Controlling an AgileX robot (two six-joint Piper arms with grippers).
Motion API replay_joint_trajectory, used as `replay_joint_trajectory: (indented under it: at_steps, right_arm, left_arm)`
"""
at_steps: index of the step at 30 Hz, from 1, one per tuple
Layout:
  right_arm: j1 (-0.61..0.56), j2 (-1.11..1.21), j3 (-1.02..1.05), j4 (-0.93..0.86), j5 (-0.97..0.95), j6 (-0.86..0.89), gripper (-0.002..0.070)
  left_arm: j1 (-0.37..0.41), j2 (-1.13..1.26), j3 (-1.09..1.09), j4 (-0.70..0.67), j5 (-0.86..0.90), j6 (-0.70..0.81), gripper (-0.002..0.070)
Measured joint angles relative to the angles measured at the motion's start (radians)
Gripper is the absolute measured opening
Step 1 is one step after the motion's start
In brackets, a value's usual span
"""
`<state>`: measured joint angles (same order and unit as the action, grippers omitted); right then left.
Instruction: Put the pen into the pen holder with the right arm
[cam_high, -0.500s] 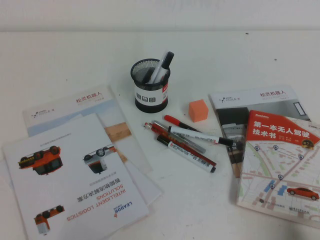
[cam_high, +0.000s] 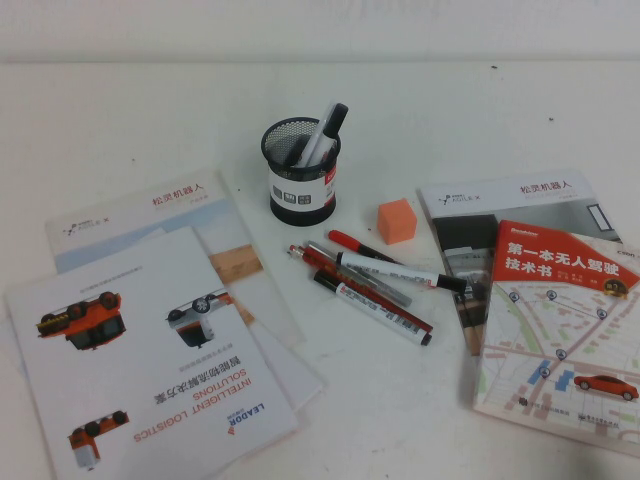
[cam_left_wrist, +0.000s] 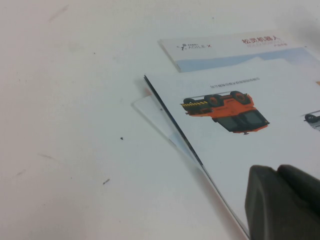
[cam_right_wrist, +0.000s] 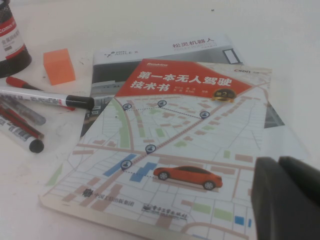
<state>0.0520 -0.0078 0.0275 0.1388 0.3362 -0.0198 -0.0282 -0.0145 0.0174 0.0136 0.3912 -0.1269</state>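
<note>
A black mesh pen holder (cam_high: 302, 170) stands at the table's middle with a black-and-white pen (cam_high: 325, 130) leaning in it. Several pens (cam_high: 370, 290) lie in a loose pile in front of it, among them a white marker with a black cap (cam_high: 400, 272) and a red pen (cam_high: 358, 245). Neither arm shows in the high view. My right gripper (cam_right_wrist: 279, 161) is shut and empty above the map book (cam_right_wrist: 170, 150); the white marker (cam_right_wrist: 45, 98) and the holder's base (cam_right_wrist: 12, 42) show at that view's edge. My left gripper (cam_left_wrist: 277, 170) is shut and empty over a brochure (cam_left_wrist: 240, 150).
An orange cube (cam_high: 396, 220) sits right of the holder, also in the right wrist view (cam_right_wrist: 58, 66). A map book (cam_high: 560, 330) overlaps a grey booklet (cam_high: 510, 200) at the right. Stacked brochures (cam_high: 150, 340) cover the front left.
</note>
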Motion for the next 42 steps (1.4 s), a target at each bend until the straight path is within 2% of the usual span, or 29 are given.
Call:
replay_joint_trajectory:
  at_steps: [30,33,39,42]
  right_arm:
    - [0.000,0.000,0.000,0.085,0.000,0.000,-0.0020]
    - [0.000,0.000,0.000,0.201,-0.009,0.000,-0.0020]
    - [0.000,0.000,0.002,0.778,-0.109,0.002,-0.0020]
    - [0.000,0.000,0.002,0.930,-0.130,0.002,-0.0020]
  left_arm:
    - [0.000,0.000,0.000,0.000,0.000,0.000,-0.0003]
    - [0.000,0.000,0.000,0.000,0.000,0.000,-0.0003]
    - [0.000,0.000,0.000,0.000,0.000,0.000,-0.0003]
    - [0.000,0.000,0.000,0.000,0.000,0.000,-0.0003]
